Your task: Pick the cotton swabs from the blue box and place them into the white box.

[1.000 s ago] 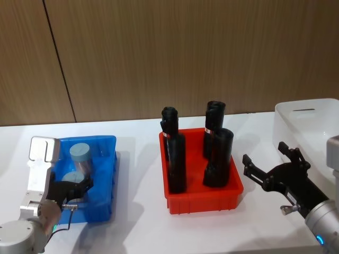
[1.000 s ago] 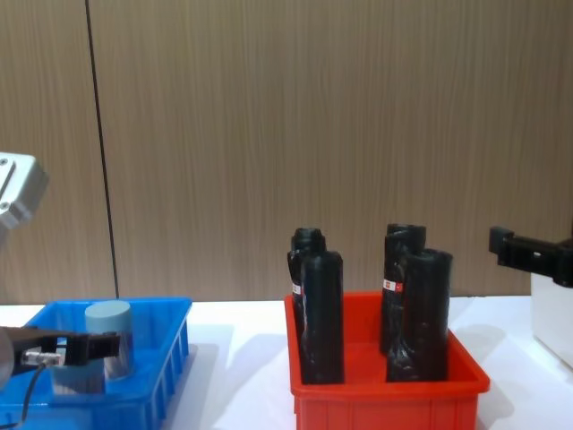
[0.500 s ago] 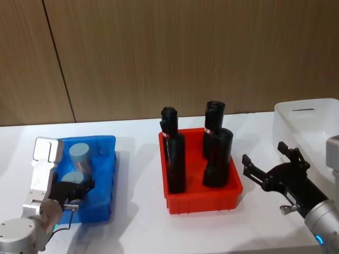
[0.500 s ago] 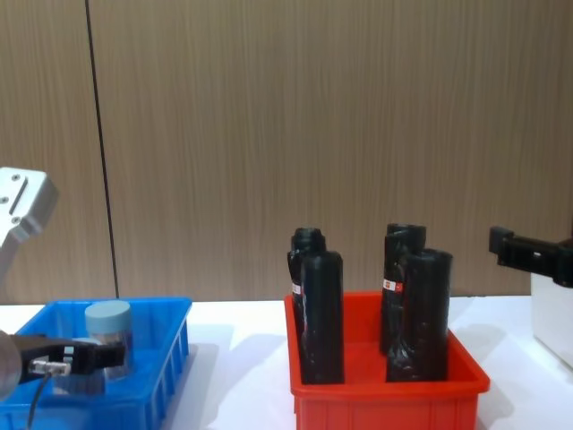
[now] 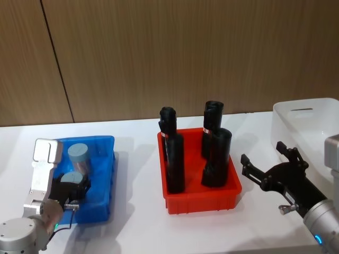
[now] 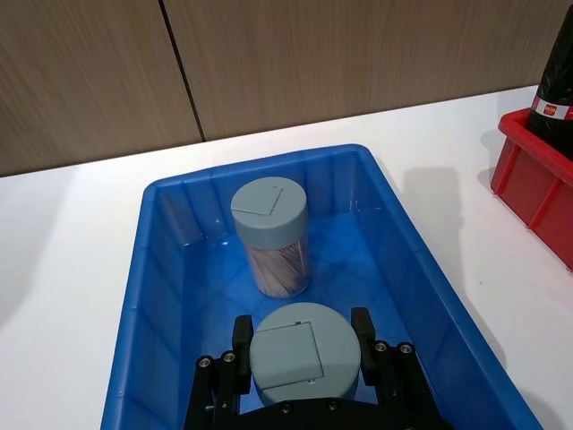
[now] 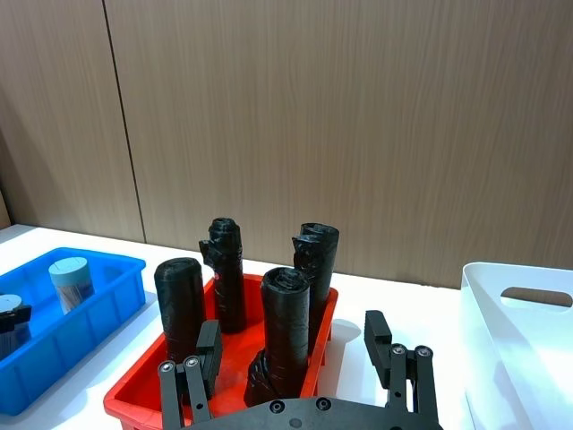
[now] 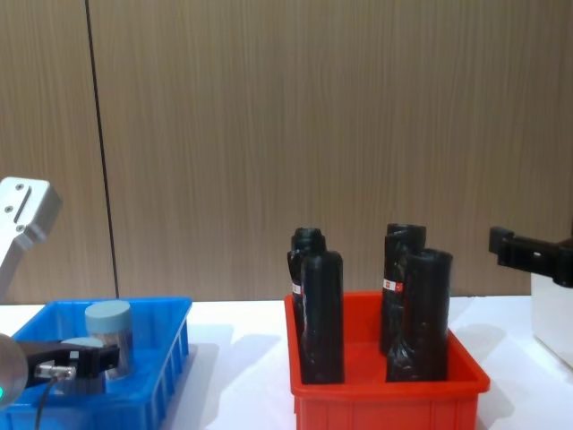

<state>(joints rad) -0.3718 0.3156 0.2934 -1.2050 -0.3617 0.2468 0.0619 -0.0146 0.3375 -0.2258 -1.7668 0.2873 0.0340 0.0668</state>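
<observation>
Cotton swabs tub (image 6: pixel 304 358) pinched in left jaws, clear of blue box (image 6: pixel 421 269) sides; right jaws spread.

Soft, even indoor light falls from overhead on the white surface (image 5: pixel 137 222), which reads bright without harsh glare. Diffuse, dim-edged shadows spread between the blue box (image 5: pixel 108 180) and the red bin (image 5: pixel 204 201). The black plastic rolls swallow the light and show little detail, and the white box (image 5: pixel 288 129) looks nearly washed out. Pale reflections gleam on the blue box's floor by the cotton swabs (image 6: pixel 270 235). The wood wall (image 8: pixel 269 134) is evenly lit.
</observation>
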